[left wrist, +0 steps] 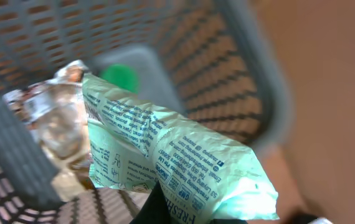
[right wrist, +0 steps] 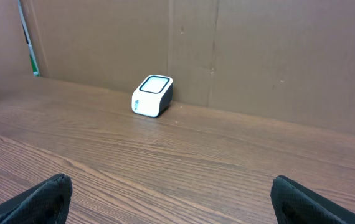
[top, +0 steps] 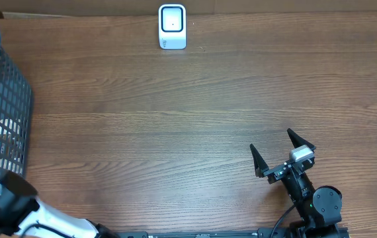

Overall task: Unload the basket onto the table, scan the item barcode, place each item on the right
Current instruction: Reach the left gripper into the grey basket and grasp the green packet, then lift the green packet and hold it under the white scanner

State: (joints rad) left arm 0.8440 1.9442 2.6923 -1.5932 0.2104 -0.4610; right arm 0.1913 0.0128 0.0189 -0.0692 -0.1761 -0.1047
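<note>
Left gripper [left wrist: 187, 216] clamps green packet [left wrist: 184, 155] at near end, over basket [left wrist: 252, 81].

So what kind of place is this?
Likely a mock checkout bench: a white barcode scanner on a wooden table, a grey basket, a green packet, cardboard walls behind.

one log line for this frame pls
left gripper: shut on green packet, over grey basket | right gripper: open, empty | barcode scanner: far edge of table | scan: not yet done
</note>
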